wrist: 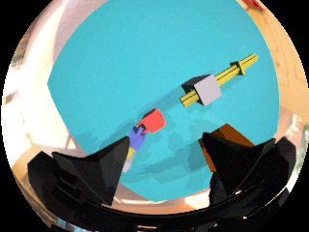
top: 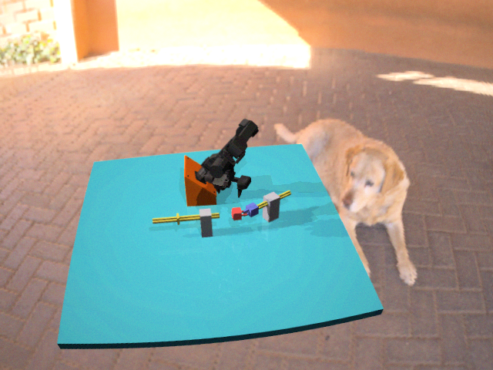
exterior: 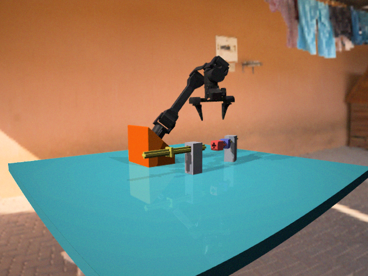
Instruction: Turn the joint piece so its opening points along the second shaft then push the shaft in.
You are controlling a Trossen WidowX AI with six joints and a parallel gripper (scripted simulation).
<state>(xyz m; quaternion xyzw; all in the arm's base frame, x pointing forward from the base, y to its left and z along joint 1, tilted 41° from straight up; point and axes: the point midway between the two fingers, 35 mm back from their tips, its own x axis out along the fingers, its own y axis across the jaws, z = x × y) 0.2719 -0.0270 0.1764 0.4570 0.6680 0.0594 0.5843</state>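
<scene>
Turquoise table (top: 223, 278) (exterior: 178, 237) (wrist: 145, 58), wide across the frame. Black gripper (top: 229, 193) (exterior: 213, 119) (wrist: 166, 138) in the top view's centre, jaws wide apart, nothing clamped, up above the parts. Grey block for sliding shaft (top: 206, 224) (exterior: 197, 158) (wrist: 209, 91) left of centre in the top view, fixed-shaft block (top: 273, 209) (exterior: 230, 153) (wrist: 126, 164) to the right. Second shaft (top: 165, 220) (exterior: 157, 153) (wrist: 224, 77) through the left one, near end short of red joint piece (top: 236, 213) (exterior: 215, 145) (wrist: 154, 121) at frame centre. Opening roughly in line with shaft, by eye; probably onto the push now. Go down over the shaft, outboard of the block, near the yellow collar (top: 178, 218) (exterior: 169, 152) (wrist: 238, 68). Square fingers across it, close, push straight along its axis. Avoid side load; jamming possible. Avoid brushing the joint. Stop at firm resistance.
</scene>
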